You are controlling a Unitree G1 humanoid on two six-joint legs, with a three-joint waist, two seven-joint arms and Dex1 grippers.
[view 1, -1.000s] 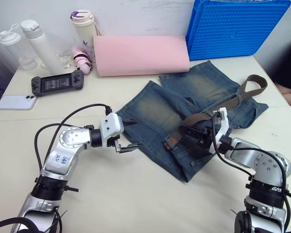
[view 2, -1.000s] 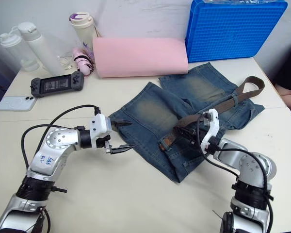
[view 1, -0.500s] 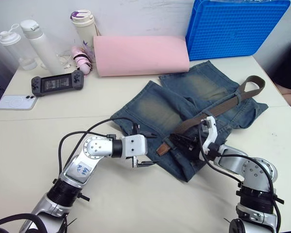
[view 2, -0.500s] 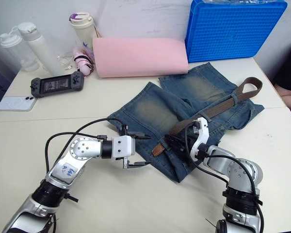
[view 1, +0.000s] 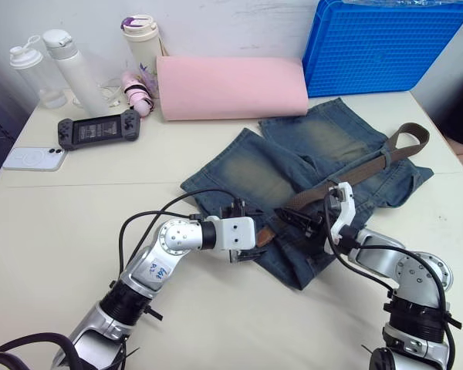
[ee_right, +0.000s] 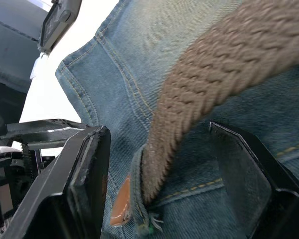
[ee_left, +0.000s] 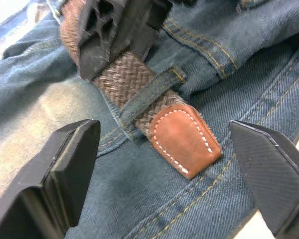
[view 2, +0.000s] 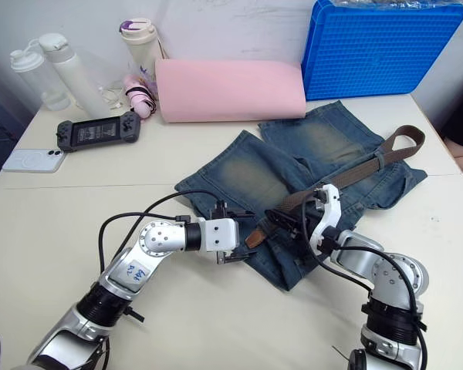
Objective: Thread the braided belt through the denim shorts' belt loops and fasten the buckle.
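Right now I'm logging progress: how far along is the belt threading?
Done: the brown braided belt's leather tip has passed at least two denim belt loops. In hand: the open left hand brackets that tip; the right hand straddles the strap. Left: the faded blue shorts' other loops and buckling.

The denim shorts (view 1: pixel 293 181) lie at the table's (view 1: pixel 62 223) centre. The braided belt (view 1: pixel 370 166) runs across them from 2 o'clock toward 8. Its tip (ee_left: pixel 187 139) sits just past a belt loop (ee_left: pixel 149 94). A foam roll (view 1: pixel 231 86) lies at 12 and a crate (view 1: pixel 386 46) at 1. Bottles (view 1: pixel 62 65), probably three, stand at 10, with a handheld console (view 1: pixel 99 129) and a phone (view 1: pixel 32 159) before them.
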